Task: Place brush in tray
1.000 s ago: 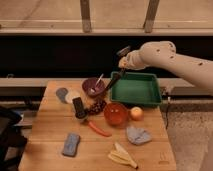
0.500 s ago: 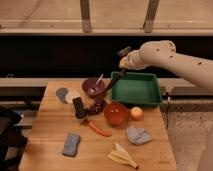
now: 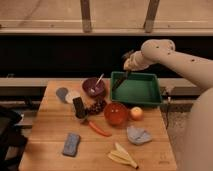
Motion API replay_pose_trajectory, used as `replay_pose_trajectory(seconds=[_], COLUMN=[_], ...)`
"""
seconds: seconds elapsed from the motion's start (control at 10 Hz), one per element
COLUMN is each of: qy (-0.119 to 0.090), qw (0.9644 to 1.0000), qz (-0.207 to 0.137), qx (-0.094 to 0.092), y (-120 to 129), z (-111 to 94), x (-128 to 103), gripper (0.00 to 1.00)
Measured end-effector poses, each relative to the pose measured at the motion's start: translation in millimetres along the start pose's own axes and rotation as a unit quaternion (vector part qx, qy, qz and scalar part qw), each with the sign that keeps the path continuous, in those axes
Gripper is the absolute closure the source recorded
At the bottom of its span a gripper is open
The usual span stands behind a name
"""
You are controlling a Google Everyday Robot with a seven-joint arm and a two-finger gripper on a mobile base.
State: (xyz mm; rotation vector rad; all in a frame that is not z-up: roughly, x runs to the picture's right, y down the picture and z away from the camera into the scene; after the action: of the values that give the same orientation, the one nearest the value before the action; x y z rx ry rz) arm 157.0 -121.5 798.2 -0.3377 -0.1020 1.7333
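My gripper (image 3: 128, 64) is above the back left corner of the green tray (image 3: 145, 92), at the end of the white arm that reaches in from the right. It is shut on the top of the slim black brush (image 3: 120, 80). The brush hangs down and to the left. Its lower end is just over the tray's left rim, near the purple bowl. The tray is shallow, rectangular and holds nothing else that I can see.
On the wooden table (image 3: 50, 130) are a purple bowl (image 3: 93, 87) with a white utensil, an orange-red bowl (image 3: 115, 113), a peach-coloured fruit (image 3: 136, 113), grapes (image 3: 97, 106), a dark block (image 3: 79, 107), a carrot (image 3: 98, 129), a blue-grey sponge (image 3: 71, 144), a grey cloth (image 3: 138, 135) and a banana (image 3: 122, 155).
The gripper has moved a little down and to the right with the brush in it. The brush's lower end has shifted a little to the right, towards the tray.
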Motion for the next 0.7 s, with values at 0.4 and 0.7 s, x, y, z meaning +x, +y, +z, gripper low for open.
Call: replay_pose_trajectory(seconds=[0.4, 0.7], qy=[0.041, 0.068], qw=[0.9979, 0.9962], qz=[-0.048, -0.045], qx=[-0.017, -0.030], y=[-17, -34], z=[17, 45], x=[3, 10], gripper=[1.00, 1.00])
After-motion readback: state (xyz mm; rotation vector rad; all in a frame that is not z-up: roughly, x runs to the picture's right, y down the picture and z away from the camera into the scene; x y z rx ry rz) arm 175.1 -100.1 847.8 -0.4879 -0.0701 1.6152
